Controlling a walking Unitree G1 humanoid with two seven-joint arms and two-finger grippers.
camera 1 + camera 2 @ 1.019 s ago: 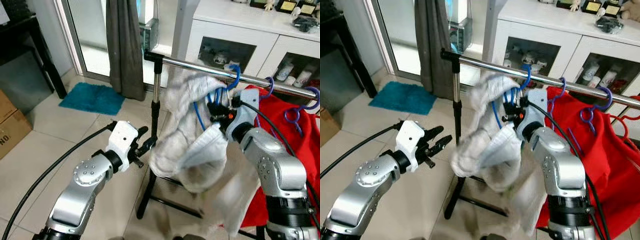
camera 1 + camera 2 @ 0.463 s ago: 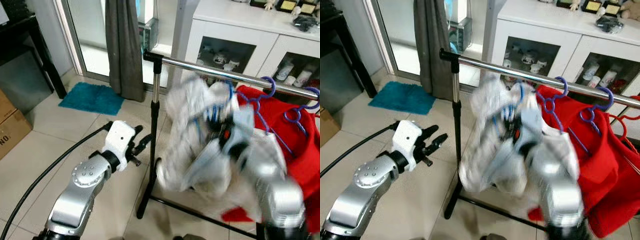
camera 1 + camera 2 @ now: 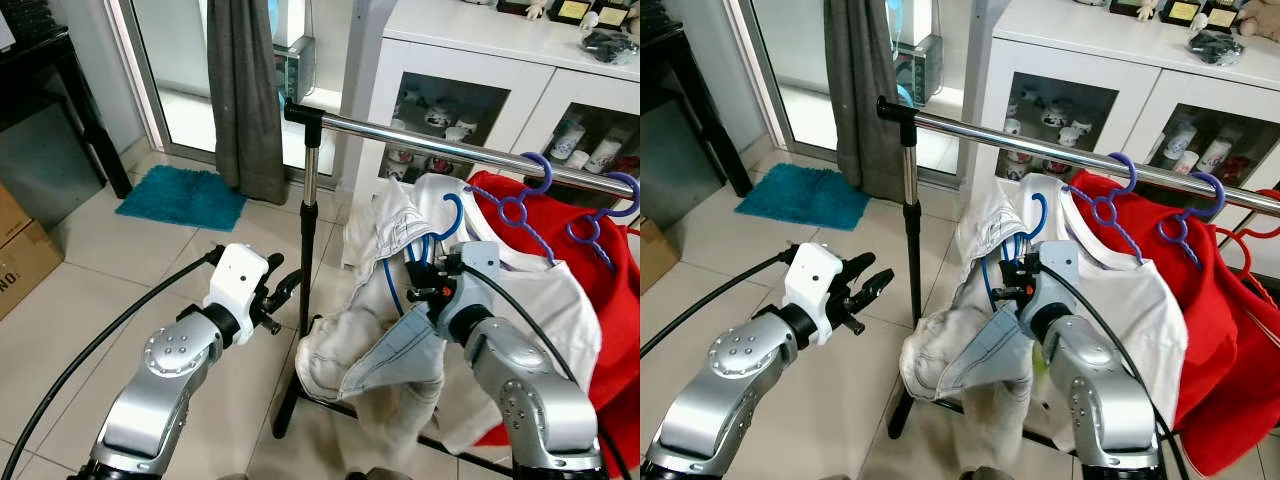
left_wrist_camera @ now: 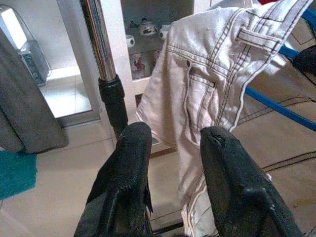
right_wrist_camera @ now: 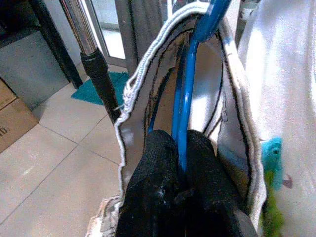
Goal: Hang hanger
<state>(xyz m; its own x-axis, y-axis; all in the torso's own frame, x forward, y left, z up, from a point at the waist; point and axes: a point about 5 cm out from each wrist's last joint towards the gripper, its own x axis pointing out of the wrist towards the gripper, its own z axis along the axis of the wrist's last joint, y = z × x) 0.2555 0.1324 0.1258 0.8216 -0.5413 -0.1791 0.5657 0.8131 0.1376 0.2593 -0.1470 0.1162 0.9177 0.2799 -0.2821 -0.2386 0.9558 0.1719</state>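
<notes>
A blue hanger carries off-white trousers, bunched and drooping. My right gripper is shut on the hanger's arm, seen close in the right wrist view. The hanger's hook hangs free in the air, below the chrome rail and not touching it. My left gripper is open and holds nothing, left of the rack's upright pole, with the trousers just beyond its fingers.
Purple hangers on the rail's right part hold a white shirt and red garments. A white glass-door cabinet stands behind. A grey curtain, a teal mat and a cardboard box lie to the left.
The blue hanger's hook was at the rail a second ago; my right gripper has dropped down with it, and the hook now hangs below the rail. My left gripper has drawn back slightly.
</notes>
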